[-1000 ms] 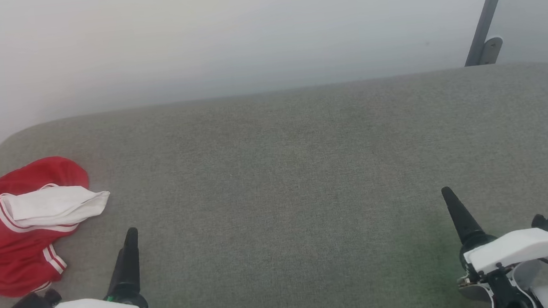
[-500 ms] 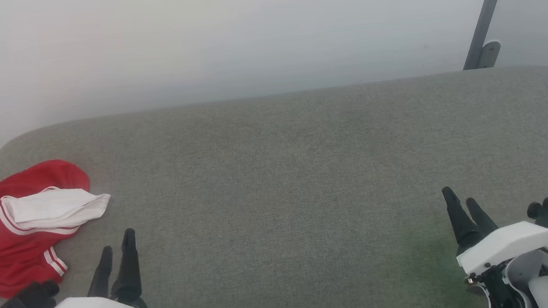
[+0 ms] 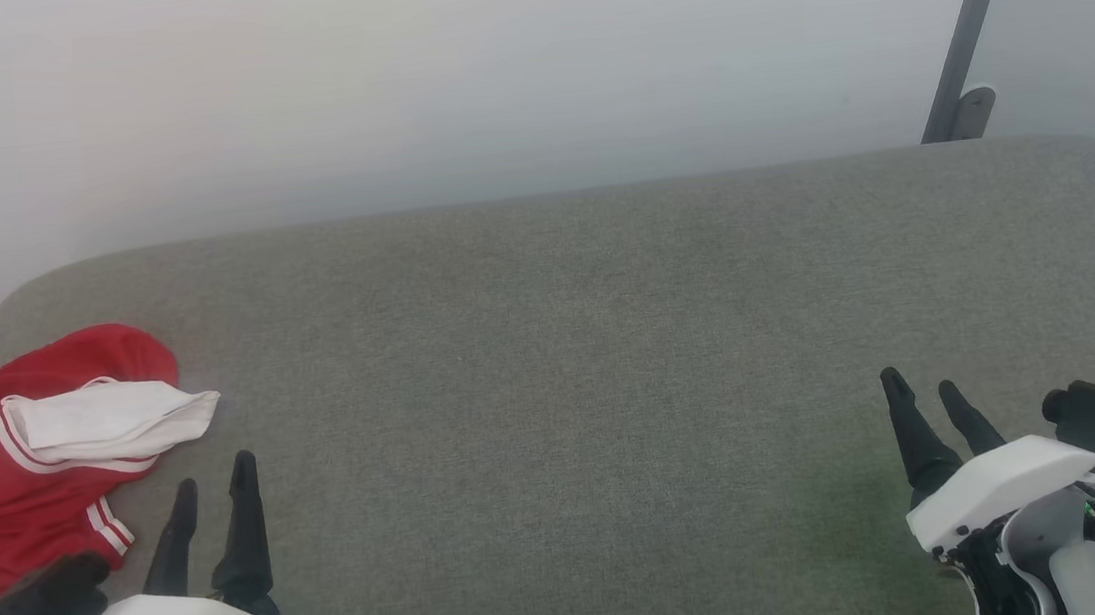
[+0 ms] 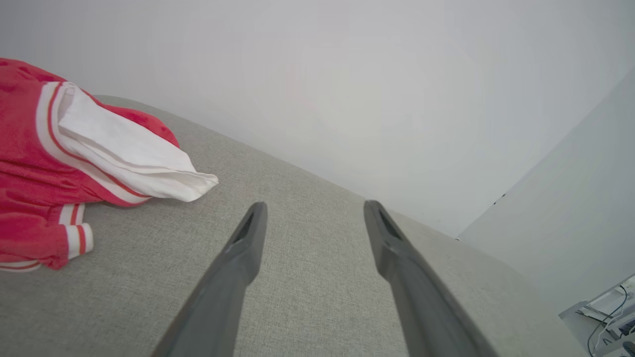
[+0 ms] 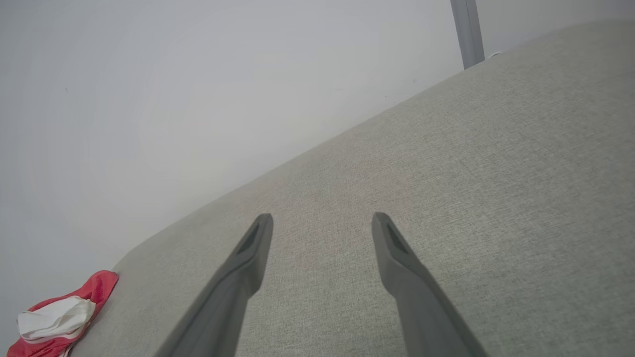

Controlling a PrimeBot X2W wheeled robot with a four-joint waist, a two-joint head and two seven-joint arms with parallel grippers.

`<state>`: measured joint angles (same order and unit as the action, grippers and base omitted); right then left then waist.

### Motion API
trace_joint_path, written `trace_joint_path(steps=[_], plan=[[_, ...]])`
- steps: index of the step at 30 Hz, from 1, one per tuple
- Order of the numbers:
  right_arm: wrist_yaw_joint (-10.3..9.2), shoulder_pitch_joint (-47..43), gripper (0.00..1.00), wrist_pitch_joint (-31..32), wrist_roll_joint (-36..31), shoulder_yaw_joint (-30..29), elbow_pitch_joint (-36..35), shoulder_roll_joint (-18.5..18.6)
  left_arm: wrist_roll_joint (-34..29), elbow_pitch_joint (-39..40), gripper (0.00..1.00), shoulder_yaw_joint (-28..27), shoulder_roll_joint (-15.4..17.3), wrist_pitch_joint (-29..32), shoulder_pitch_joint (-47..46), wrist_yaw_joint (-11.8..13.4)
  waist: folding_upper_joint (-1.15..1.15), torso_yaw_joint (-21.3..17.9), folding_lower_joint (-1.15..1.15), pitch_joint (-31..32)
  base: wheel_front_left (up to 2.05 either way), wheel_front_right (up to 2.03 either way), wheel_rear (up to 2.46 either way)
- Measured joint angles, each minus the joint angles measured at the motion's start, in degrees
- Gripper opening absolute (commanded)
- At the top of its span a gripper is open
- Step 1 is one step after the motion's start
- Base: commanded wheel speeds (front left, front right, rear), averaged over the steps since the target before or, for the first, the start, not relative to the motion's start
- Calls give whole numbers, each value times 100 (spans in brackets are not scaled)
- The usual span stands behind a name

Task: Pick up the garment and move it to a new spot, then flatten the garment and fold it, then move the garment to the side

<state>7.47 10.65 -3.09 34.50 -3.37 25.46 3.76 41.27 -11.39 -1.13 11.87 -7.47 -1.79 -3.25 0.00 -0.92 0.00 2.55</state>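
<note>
The garment [image 3: 12, 480] lies bunched at the left edge of the grey fabric-covered worktop [image 3: 551, 347], not far from its far-left rounded corner. Its red body runs out of the head view on the left. A wide white cuff panel sits on top of the heap, edged with thin red-and-white stripes. The panel's loose end points toward the middle of the worktop. A second striped cuff shows at the heap's near side.

The left gripper [image 3: 214, 472] is over the near-left part of the worktop, just beside the garment and on the side toward the worktop's middle. Its jaws are spread and hold nothing. In the left wrist view the garment [image 4: 59, 163] lies off to one side of the left gripper [image 4: 315, 206], with bare grey fabric between the jaws and the nearest cuff.

The right gripper [image 3: 919, 382] is over the near-right part of the worktop, well apart from the garment. Its jaws are also spread and hold nothing. From the right wrist view the right gripper [image 5: 322, 217] points across bare worktop, and the garment [image 5: 59, 317] appears small at the far end.

A pale wall [image 3: 485, 72] rises behind the far edge, with a grey metal post [image 3: 968, 36] leaning near the far-right corner.
</note>
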Motion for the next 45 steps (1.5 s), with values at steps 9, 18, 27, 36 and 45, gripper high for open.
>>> trace_joint_path(steps=[9, 18, 27, 36, 45], plan=[[0, -9, 100, -7, -501, -24, -94, -4, -479, 60, 100, -126, -34, -130, 60, -141, 0, -19, 0, 32, 0, 0, 0], [0, -43, 100, -49, -927, -16, -140, -2, -892, 121, 100, -211, -78, -269, 112, -243, 0, -31, 0, 69, 0, 0, 0], [0, -52, 100, -102, -1356, -4, -163, -2, -1279, 153, 100, -226, -68, -381, 183, -307, 0, -38, 0, 113, 0, 0, 0], [0, -74, 100, -153, -1790, 22, -160, -3, -1625, 159, 100, -227, -15, -479, 221, -315, 0, -56, 0, 149, 0, 0, 0], [0, -65, 100, -227, -2131, 68, -115, -2, -1829, 131, 100, -224, 20, -577, 254, -334, 0, -79, 0, 187, 0, 0, 0]])
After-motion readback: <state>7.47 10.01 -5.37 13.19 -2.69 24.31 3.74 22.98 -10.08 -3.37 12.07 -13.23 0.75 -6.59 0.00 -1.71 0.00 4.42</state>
